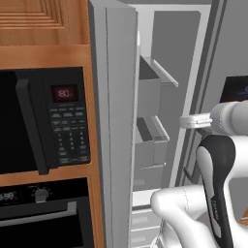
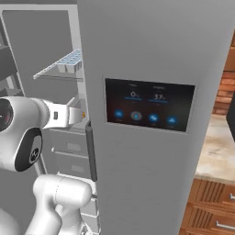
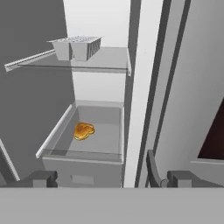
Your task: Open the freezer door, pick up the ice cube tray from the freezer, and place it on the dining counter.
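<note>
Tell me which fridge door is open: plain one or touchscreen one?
The plain freezer door, swung out beside the microwave, exposing the ice cube tray. The touchscreen door is shut.

The white arm point(image 1: 213, 160) is seen rising at the lower right of the left base view, its wrist extended leftward at mid-frame. In the hand view, the gripper point(image 3: 107, 177) is held with jaws spread wide, nothing between its fingertips point(image 3: 43, 177).

Freezer point(image 3: 100, 26) interior, white. Upper grey shelf point(image 3: 109, 59) carries the ice cube tray point(image 3: 78, 46) around its middle, near the front edge. Open bin point(image 3: 107, 120) at 6 o'clock of the shelf holds an orange-yellow food lump point(image 3: 83, 131), resting on its floor toward the 9 o'clock side.
</note>
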Available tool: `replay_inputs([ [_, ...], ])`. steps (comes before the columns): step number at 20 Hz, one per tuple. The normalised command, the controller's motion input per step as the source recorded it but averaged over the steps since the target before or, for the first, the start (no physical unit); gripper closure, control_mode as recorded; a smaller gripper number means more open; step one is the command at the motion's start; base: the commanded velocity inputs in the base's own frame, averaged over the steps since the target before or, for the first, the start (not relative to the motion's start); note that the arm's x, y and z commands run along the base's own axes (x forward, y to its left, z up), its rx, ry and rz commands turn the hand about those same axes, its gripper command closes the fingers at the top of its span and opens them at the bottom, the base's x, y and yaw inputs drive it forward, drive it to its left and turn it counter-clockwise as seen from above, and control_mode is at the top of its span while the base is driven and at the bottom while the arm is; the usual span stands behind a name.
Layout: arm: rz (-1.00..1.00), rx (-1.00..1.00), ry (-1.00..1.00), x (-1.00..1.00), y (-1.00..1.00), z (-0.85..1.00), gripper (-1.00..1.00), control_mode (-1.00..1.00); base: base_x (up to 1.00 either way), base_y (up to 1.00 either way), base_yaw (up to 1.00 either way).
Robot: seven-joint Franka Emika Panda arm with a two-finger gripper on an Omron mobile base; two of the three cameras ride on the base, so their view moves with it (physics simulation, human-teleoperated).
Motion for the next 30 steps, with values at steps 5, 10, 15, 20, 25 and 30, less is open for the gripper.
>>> replay_inputs([
  [5, 0.00, 0.00, 0.00, 0.00, 0.00, 0.00, -1.00, 1.00, 0.43, 0.09, 0.00],
  [10, 0.00, 0.00, 0.00, 0.00, 0.00, 0.00, -1.00, -1.00, 0.00, 0.00, 0.00],
  [15, 0.00, 0.07, 0.01, 0.00, -0.13, 0.01, -1.00, -1.00, 0.00, 0.00, 0.00],
  [20, -0.01, 0.22, 0.00, -0.19, -0.05, 0.21, -1.00, -1.00, 0.00, 0.00, 0.00],
  [25, -0.02, 0.22, 0.03, -0.35, 0.06, 0.41, -1.00, -1.00, 0.00, 0.00, 0.00],
  [30, -0.06, 0.16, 0.13, -0.27, 0.10, 0.33, -1.00, -1.00, 0.00, 0.00, 0.00],
])
